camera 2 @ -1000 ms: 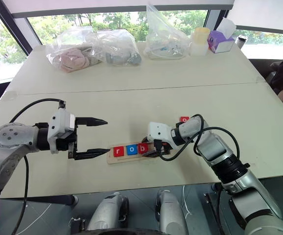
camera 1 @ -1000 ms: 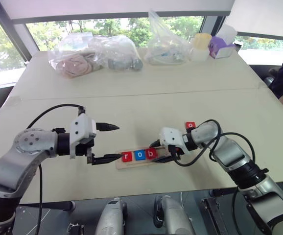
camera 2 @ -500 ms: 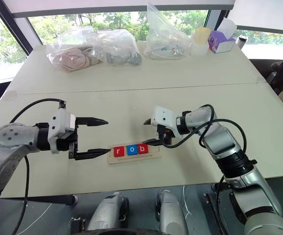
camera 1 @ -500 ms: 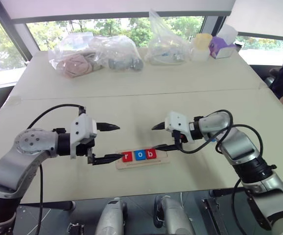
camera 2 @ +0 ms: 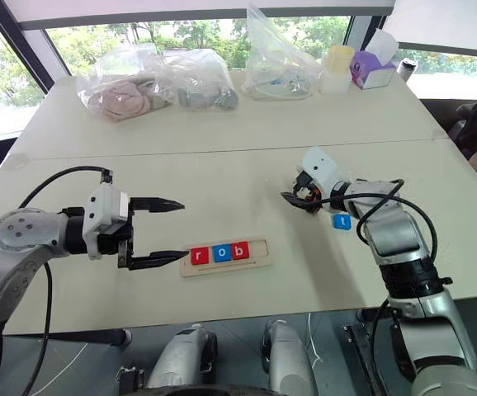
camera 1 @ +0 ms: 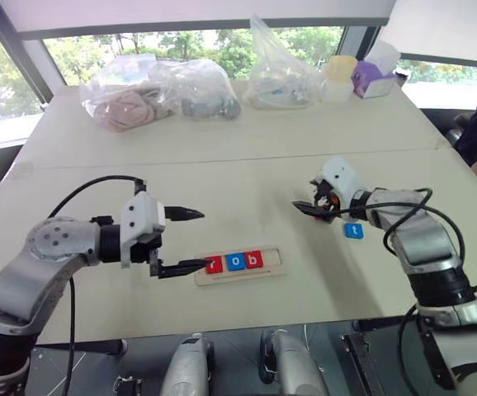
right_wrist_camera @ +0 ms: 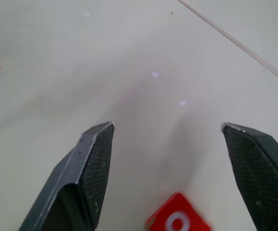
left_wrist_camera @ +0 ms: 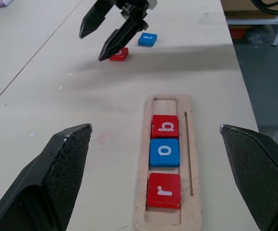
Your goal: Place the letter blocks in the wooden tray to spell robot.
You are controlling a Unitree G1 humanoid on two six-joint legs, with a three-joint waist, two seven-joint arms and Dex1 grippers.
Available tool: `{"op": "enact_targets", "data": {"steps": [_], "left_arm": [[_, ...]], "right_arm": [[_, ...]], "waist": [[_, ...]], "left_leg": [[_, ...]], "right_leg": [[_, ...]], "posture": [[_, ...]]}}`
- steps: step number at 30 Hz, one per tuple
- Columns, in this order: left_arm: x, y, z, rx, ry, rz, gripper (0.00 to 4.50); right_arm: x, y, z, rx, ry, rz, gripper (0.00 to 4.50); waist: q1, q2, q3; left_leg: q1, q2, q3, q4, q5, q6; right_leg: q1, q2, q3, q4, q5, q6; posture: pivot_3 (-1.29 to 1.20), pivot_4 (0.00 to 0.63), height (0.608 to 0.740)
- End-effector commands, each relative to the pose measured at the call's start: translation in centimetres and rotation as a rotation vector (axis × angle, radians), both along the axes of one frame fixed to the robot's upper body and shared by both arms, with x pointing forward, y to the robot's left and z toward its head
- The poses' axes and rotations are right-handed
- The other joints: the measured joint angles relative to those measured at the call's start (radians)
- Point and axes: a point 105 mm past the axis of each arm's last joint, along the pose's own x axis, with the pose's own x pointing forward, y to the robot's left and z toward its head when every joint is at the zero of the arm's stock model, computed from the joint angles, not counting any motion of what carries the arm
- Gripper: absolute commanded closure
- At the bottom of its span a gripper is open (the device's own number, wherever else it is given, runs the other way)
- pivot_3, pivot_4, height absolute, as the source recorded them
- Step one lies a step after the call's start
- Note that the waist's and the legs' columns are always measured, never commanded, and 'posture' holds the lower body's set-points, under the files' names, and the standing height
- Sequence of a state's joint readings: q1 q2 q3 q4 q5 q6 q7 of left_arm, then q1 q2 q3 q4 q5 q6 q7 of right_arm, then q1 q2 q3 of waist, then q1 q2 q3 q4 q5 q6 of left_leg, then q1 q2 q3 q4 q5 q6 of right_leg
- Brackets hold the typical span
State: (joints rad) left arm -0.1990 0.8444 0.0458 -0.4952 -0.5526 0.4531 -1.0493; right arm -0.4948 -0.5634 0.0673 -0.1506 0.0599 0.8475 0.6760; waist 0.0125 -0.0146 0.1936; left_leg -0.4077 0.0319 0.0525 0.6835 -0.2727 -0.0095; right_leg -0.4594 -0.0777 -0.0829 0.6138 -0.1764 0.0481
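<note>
The pale table (camera 1: 247, 165) carries everything here, and the wooden tray (camera 1: 240, 264) lies near its front edge. Just left of the tray the left gripper (camera 1: 191, 240) hangs with its fingers spread wide, holding nothing. Well to the tray's right and farther back, the right gripper (camera 1: 306, 205) hovers with its fingers apart and empty, over a loose red o block (left_wrist_camera: 119, 54). A blue t block (camera 1: 353, 230) lies beside that. Inside the tray sit the r block (camera 1: 214, 264), a blue o block (camera 1: 235, 261) and the b block (camera 1: 255, 259), filling its left end.
</note>
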Motion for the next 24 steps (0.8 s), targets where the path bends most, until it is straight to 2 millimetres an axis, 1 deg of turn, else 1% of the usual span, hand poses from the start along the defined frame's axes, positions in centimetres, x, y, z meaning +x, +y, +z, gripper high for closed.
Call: {"op": "enact_targets", "data": {"steps": [1,3,5,7,9,16,21,24], "left_arm": [[-0.5,-0.4,0.3,-0.002,-0.027,-0.026,0.0],[-0.5,-0.5,0.2,-0.004,-0.025,-0.026,0.0],[-0.5,-0.6,0.1,-0.007,-0.023,-0.031,0.0],[-0.5,-0.6,0.1,-0.008,-0.022,-0.035,0.0],[-0.5,-0.5,0.1,-0.006,-0.022,-0.036,0.0],[-0.3,-0.5,0.3,0.001,-0.03,-0.038,0.0],[-0.4,-1.1,0.6,-0.002,-0.034,-0.039,0.0],[-0.4,-1.2,0.6,-0.002,-0.036,-0.038,0.0]], "right_arm": [[-0.3,-0.8,1.3,0.052,-0.033,-0.177,0.9],[-0.7,-0.9,0.8,0.098,-0.004,-0.266,0.9],[-0.8,-1.6,-0.1,0.127,0.031,-0.377,0.9],[-0.9,-1.9,-0.6,0.13,0.047,-0.443,0.9],[-1.0,-1.9,-0.7,0.132,0.054,-0.462,0.9],[-1.2,-1.6,-2.2,0.156,0.118,-0.513,0.9],[-0.8,-1.9,-2.3,0.216,0.144,-0.572,0.9],[-0.7,-1.6,-2.3,0.242,0.159,-0.587,0.9]], "waist": [[-0.001,0.0,0.0],[-0.001,0.0,0.0],[-0.001,0.0,0.0],[-0.001,0.0,0.0],[0.0,0.001,0.0],[-0.004,0.0,0.0],[-0.005,0.0,0.0],[-0.007,0.0,-0.001]], "left_leg": [[0.0,0.0,0.0,0.0,0.0,0.0],[0.0,0.0,0.0,0.0,0.0,0.0],[0.0,0.0,0.0,0.0,0.0,0.0],[0.0,0.0,0.0,0.0,0.0,0.0],[0.0,0.0,0.0,0.0,0.0,0.0],[0.0,0.0,0.0,0.0,0.0,0.0],[0.0,0.0,-0.001,0.0,0.0,0.0],[0.0,0.0,-0.001,0.0,0.0,0.0]], "right_leg": [[0.0,0.0,0.0,0.0,-0.001,0.0],[0.0,0.0,0.0,0.0,-0.002,-0.001],[0.0,0.0,0.0,0.0,-0.002,-0.001],[0.0,0.0,0.0,0.001,-0.002,-0.001],[0.0,0.0,0.0,0.0,-0.002,-0.002],[0.0,0.0,0.0,0.0,-0.002,-0.001],[0.0,0.0,0.0,0.0,-0.003,-0.001],[0.0,0.0,0.0,0.0,-0.003,-0.001]], "posture": [[0.0,0.15,0.74],[0.0,0.15,0.74],[0.0,0.15,0.74],[0.0,0.15,0.74],[0.0,0.15,0.74],[0.0,0.15,0.74],[0.0,0.15,0.74],[0.0,0.15,0.74]]}}
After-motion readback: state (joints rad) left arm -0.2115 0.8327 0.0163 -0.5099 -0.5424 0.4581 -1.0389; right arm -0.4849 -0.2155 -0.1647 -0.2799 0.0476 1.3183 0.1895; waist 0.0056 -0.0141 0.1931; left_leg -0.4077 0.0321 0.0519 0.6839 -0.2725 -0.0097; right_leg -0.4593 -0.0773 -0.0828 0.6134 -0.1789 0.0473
